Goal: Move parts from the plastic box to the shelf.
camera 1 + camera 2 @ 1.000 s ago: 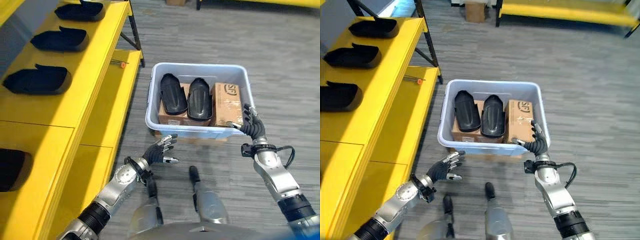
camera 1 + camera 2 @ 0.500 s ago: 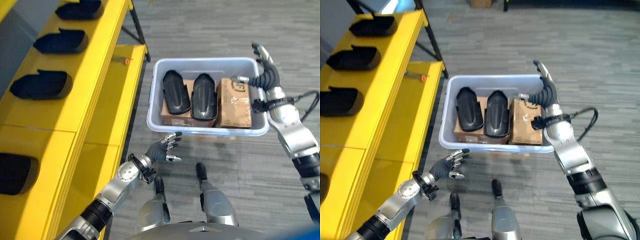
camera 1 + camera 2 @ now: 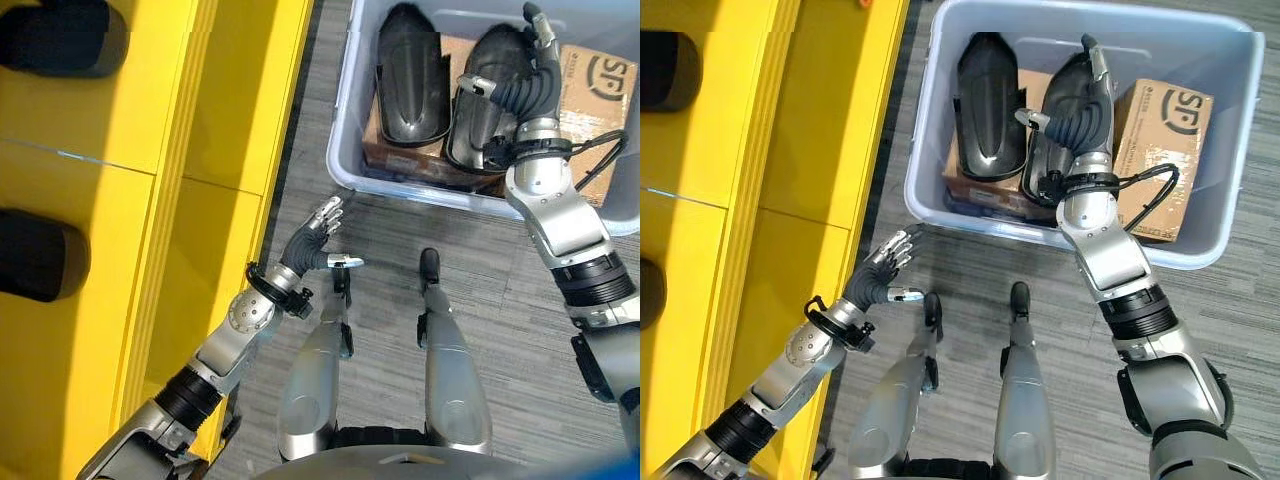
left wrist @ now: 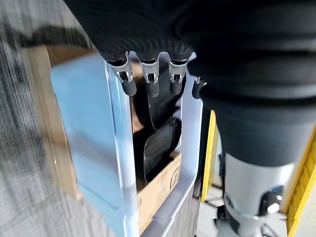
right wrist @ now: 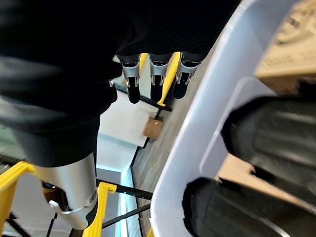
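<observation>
The right robot hand [image 3: 1080,110] hangs with fingers spread over the right of two black parts [image 3: 1055,150], the other part [image 3: 987,105] lying just beside it in the plastic box [image 3: 940,120] on cardboard cartons [image 3: 1160,150]. The left robot hand [image 3: 312,240] is held spread above the floor, between the box and the yellow shelf [image 3: 150,200], which carries more black parts [image 3: 40,255].

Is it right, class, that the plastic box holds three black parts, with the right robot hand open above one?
No. The plastic box holds two black parts, not three, plus cardboard cartons; the right eye view shows this. The right robot hand is indeed open above one.
</observation>
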`<state>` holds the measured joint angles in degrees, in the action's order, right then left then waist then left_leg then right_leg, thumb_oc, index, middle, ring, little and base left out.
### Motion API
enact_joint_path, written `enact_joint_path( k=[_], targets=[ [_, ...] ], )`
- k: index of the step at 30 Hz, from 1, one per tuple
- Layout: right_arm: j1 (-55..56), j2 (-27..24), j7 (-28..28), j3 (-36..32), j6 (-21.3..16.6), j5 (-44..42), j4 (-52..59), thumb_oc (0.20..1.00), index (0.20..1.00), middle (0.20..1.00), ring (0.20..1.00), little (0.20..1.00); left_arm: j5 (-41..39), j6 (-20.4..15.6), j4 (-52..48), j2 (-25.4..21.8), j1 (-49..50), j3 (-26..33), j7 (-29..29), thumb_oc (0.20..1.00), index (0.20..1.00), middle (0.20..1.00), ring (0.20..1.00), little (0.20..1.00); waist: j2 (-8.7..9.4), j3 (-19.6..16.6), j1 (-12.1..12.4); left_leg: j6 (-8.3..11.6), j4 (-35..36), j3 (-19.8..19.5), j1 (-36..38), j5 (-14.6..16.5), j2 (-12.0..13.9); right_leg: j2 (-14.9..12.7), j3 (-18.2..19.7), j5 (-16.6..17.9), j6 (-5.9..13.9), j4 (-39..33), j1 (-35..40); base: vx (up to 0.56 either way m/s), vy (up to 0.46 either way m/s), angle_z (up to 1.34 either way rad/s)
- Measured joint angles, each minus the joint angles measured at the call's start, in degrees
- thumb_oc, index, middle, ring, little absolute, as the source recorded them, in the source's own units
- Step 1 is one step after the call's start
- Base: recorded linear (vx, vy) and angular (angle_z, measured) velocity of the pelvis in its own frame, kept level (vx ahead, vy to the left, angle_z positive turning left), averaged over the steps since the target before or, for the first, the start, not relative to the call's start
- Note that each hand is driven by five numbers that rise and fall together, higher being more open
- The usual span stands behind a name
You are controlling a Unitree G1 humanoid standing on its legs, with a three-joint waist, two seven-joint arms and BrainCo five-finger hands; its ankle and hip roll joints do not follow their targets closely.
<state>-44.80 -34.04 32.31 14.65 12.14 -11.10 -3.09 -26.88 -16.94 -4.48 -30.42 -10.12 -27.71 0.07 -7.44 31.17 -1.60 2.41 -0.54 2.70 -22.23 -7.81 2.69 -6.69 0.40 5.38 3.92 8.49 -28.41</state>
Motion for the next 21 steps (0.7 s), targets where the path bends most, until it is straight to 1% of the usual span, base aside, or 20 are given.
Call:
enact_joint_path(
  k=[2,4,5,6,7,8,10,12,13,15,16,19,21],
  targets=[
    [0.06,0.17,1.15,-0.16,0.1,-0.05,-0.03,1.0,1.0,1.0,1.0,1.0,4.56,-0.93,-0.85,-0.12,0.08,0.89,3.19,1.0,1.0,1.0,1.0,1.0,0.0,0.0,0.18,-0.04,-0.65,-0.02,-2.02,-0.13,-0.3,-0.26,0.22,-0.23,-0.01,1.5,-2.47,-0.03,0.013,0.03],
    [-0.02,0.3,1.8,-0.45,0.11,-0.07,0.06,1.0,1.0,1.0,1.0,1.0,5.72,-2.3,-1.13,-0.18,0.14,1.99,6.58,1.0,1.0,1.0,1.0,1.0,-0.03,-0.02,0.23,-0.12,-0.9,0.08,-3.07,-0.2,-0.79,-0.56,0.51,-1.12,0.04,3.42,-4.43,-0.04,-0.016,0.03],
    [0.12,1.02,2.08,-0.5,0.23,-0.07,1.63,1.0,1.0,1.0,1.0,1.0,5.59,-2.65,-2.1,0.05,-0.11,6.32,10.92,1.0,1.0,1.0,1.0,1.0,-0.03,-0.02,0.15,-0.13,-2.08,-0.03,-5.61,-0.2,-0.98,-0.87,0.58,-2.14,-0.13,6.41,-7.73,-0.04,-0.085,0.11],
    [1.24,2.53,2.28,-0.55,0.48,-0.1,1.84,1.0,1.0,1.0,1.0,1.0,5.47,-2.94,-2.36,1.01,-0.19,10.19,13.52,1.0,1.0,1.0,1.0,1.0,-0.03,-0.02,0.19,-0.04,-3.26,-0.18,-7.11,-0.13,-0.83,-0.83,0.57,-2.62,-0.42,7.97,-9.19,-0.04,-0.087,0.17],
    [3.03,3.85,3.51,-0.33,1.35,-0.14,1.85,1.0,1.0,1.0,1.0,1.0,5.43,-2.96,-3.3,1.55,-0.01,12.12,14.38,1.0,1.0,1.0,1.0,1.0,-0.03,-0.02,0.82,0.09,-3.65,-0.49,-7.27,0.01,-0.66,-0.65,0.25,-3.43,-0.77,9.2,-9.57,-0.02,-0.072,0.13],
    [3.0,4.74,4.17,-0.3,1.4,-0.16,1.86,1.0,1.0,1.0,1.0,1.0,5.5,-3.14,-3.53,1.82,0.0,11.9,14.23,1.0,1.0,1.0,1.0,1.0,-0.03,-0.02,0.88,0.1,-3.65,-0.48,-7.3,0.01,-0.64,-0.7,0.32,-3.84,-0.9,9.99,-10.03,-0.01,-0.046,0.09],
    [4.88,6.41,4.51,-1.84,0.89,-0.3,1.84,1.0,1.0,1.0,1.0,1.0,5.49,-2.98,-3.5,4.35,0.26,11.93,13.57,1.0,1.0,1.0,1.0,1.0,0.02,0.0,0.8,0.31,-4.77,-0.76,-9.26,0.38,-0.54,-0.59,0.11,-4.28,-1.03,10.92,-11.66,0.0,-0.027,0.07],
    [7.49,8.26,4.48,0.55,1.94,-2.92,1.49,1.0,1.0,1.0,1.0,1.0,5.01,-1.93,-3.41,5.26,0.45,10.03,12.97,1.0,1.0,1.0,1.0,1.0,0.07,0.03,0.23,0.33,-5.55,-0.76,-11.05,0.39,-0.54,-0.39,0.36,-4.07,-1.11,11.26,-13.31,0.03,-0.034,-0.01],
    [8.52,9.96,4.65,1.58,1.91,-6.45,1.16,1.0,1.0,1.0,1.0,1.0,5.06,-1.91,-3.41,5.26,0.48,9.08,12.81,1.0,1.0,1.0,1.0,1.0,0.07,0.03,-0.45,0.38,-5.82,-0.78,-10.92,0.61,-0.49,-0.36,0.32,-4.18,-1.17,11.37,-13.08,0.04,-0.058,-0.04],
    [8.45,11.39,4.53,1.85,1.56,-13.09,-0.51,1.0,1.0,1.0,1.0,1.0,5.05,-1.67,-3.25,5.21,0.16,8.99,12.78,1.0,1.0,1.0,1.0,1.0,0.07,0.03,-0.76,0.34,-6.2,-0.81,-10.9,0.75,-0.42,-0.3,0.36,-4.18,-1.18,11.49,-12.99,0.03,-0.08,-0.02],
    [7.18,11.75,5.01,1.54,-0.06,-17.55,-3.13,1.0,1.0,1.0,1.0,1.0,5.03,-1.4,-2.94,5.22,0.0,9.01,12.73,1.0,1.0,1.0,1.0,1.0,0.08,0.03,-0.75,0.44,-6.64,-0.94,-10.91,0.94,-0.06,-0.19,0.23,-4.18,-1.19,11.53,-12.74,0.03,-0.078,0.02],
    [2.55,11.3,5.54,-0.62,-2.6,-24.35,-10.2,1.0,1.0,1.0,1.0,1.0,5.03,-0.86,-2.46,5.15,-0.11,9.06,12.23,1.0,1.0,1.0,1.0,1.0,0.1,0.02,-0.25,0.6,-7.2,-1.68,-11.08,1.11,0.12,0.01,-0.21,-4.19,-1.18,11.54,-12.51,0.02,-0.046,0.04],
    [2.1,11.14,4.85,-1.48,-2.94,-26.62,-10.61,1.0,1.0,1.0,1.0,1.0,5.03,-0.67,-2.45,5.15,0.01,9.07,11.93,1.0,1.0,1.0,1.0,1.0,0.09,0.01,0.36,0.51,-7.77,-1.75,-11.51,1.34,0.19,0.09,-0.46,-4.31,-1.02,11.54,-12.53,0.03,-0.027,0.05]
  ],
)
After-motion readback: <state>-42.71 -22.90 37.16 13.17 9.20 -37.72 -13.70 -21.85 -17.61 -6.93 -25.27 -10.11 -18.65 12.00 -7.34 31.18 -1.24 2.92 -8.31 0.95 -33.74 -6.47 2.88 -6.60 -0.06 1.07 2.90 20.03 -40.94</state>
